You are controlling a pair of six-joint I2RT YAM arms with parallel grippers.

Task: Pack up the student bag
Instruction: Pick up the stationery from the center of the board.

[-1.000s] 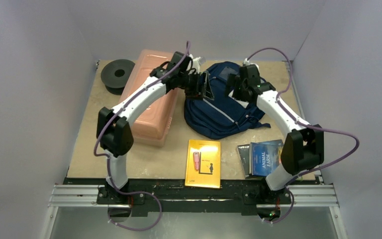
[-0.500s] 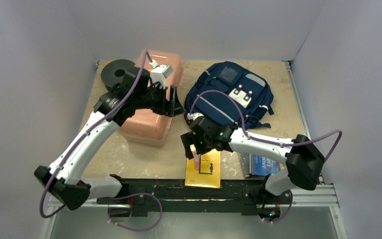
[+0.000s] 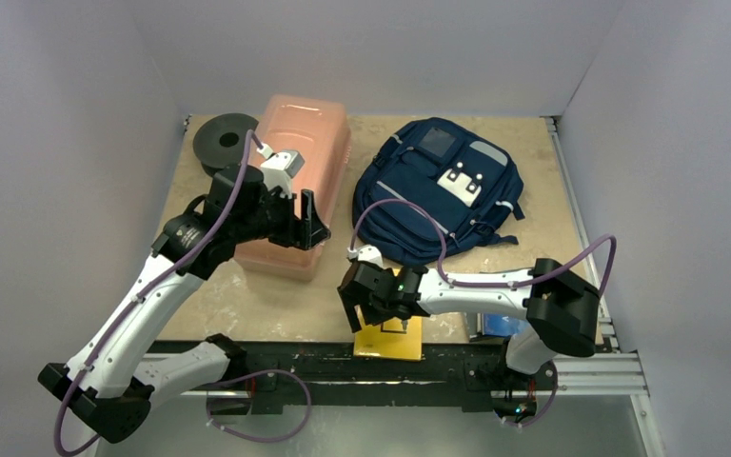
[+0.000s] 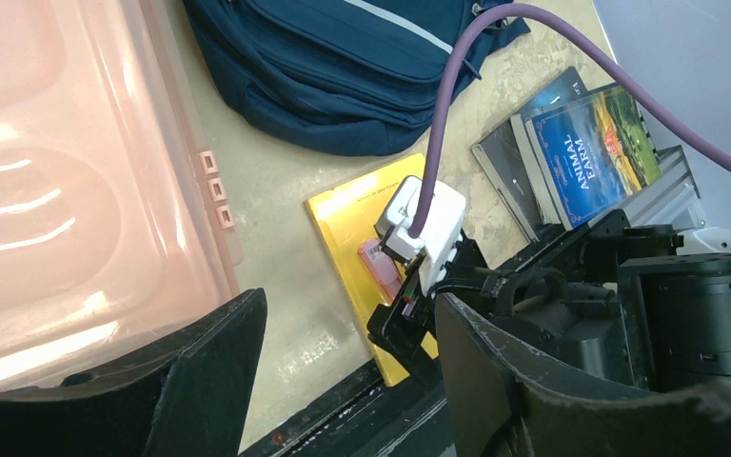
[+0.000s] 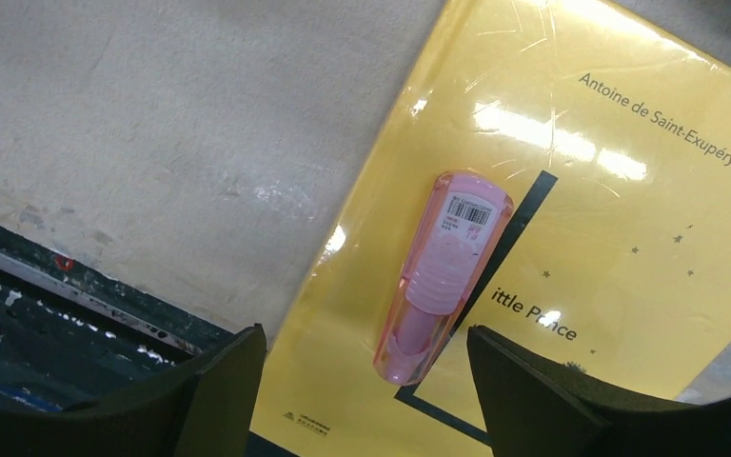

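Observation:
The student bag (image 3: pixel 438 195) is a navy backpack lying flat at the back middle of the table, and its lower edge shows in the left wrist view (image 4: pixel 343 67). A yellow book (image 3: pixel 390 341) (image 5: pixel 571 190) lies at the front edge, with a pink translucent tube (image 5: pixel 443 276) (image 4: pixel 378 267) resting on its cover. My right gripper (image 3: pixel 364 312) (image 5: pixel 366 390) hangs low over the book, open, one finger on each side of the tube's near end and not touching it. My left gripper (image 3: pixel 309 221) (image 4: pixel 347 362) is open and empty, above the right edge of the pink box.
A long pink translucent box (image 3: pixel 290 186) (image 4: pixel 57 190) stands at the left, with a black spool (image 3: pixel 226 141) to the left of its back end. An "Animal Farm" book (image 4: pixel 595 152) lies on a dark book at the front right. The black rail (image 3: pixel 286 354) runs along the front edge.
Both grippers left the bag. The right one swung down to the yellow book and its jaws narrowed a little. The left arm drew back toward the near left, above the right edge of the pink box.

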